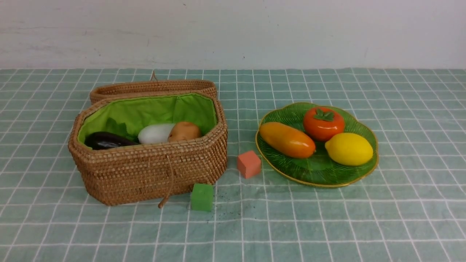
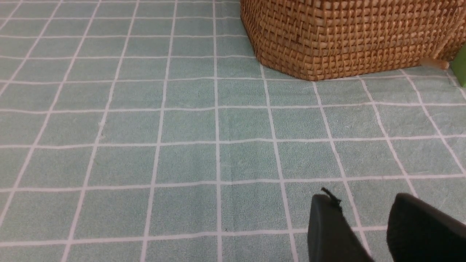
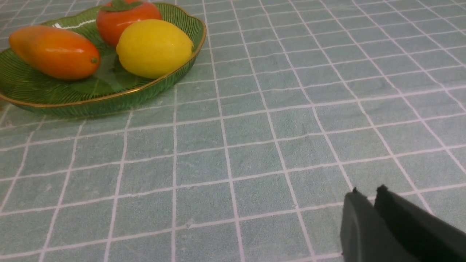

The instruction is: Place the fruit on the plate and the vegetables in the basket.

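Fruit point(image 1: 322, 138) on the plate point(image 1: 367, 165), vegetables point(image 1: 153, 134) in the basket point(image 1: 145, 174).
Left fingers point(image 2: 364, 227) stand apart, empty, over bare tabletop point(image 2: 182, 145) near the basket's corner; right fingers point(image 3: 367, 211) nearly together, empty, well clear of the plate's rim.

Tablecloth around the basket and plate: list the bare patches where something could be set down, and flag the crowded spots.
Bare cloth: the wide strip nearer the camera than the basket and plate, the stretch right of the plate, and the strip behind both toward the wall. Crowded: the gap between them, where the salmon cube and green cube sit.
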Available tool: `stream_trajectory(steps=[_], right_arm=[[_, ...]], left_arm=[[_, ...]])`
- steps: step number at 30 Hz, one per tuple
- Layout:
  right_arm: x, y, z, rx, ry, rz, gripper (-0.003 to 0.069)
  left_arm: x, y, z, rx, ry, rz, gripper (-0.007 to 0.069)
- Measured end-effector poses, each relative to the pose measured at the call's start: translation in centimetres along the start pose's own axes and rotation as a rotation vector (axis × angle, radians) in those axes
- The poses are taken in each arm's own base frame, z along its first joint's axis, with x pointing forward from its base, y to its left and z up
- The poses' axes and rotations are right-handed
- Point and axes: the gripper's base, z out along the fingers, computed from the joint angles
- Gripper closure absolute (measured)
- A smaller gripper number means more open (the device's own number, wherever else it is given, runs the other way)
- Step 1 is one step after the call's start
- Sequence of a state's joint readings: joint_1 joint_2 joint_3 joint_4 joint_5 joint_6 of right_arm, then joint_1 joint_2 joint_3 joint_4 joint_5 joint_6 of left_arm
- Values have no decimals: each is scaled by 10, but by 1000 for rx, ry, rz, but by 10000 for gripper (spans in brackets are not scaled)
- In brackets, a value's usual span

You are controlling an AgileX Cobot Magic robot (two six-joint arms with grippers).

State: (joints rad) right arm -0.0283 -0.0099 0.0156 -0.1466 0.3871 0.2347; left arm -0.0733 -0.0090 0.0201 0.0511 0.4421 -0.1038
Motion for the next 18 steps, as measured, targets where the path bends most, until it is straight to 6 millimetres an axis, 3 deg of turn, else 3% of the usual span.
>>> stream_trajectory(steps=[18], right_arm=[[0,0,0,0,0,1,571]], left_arm=[[0,0,0,0,0,0,386]])
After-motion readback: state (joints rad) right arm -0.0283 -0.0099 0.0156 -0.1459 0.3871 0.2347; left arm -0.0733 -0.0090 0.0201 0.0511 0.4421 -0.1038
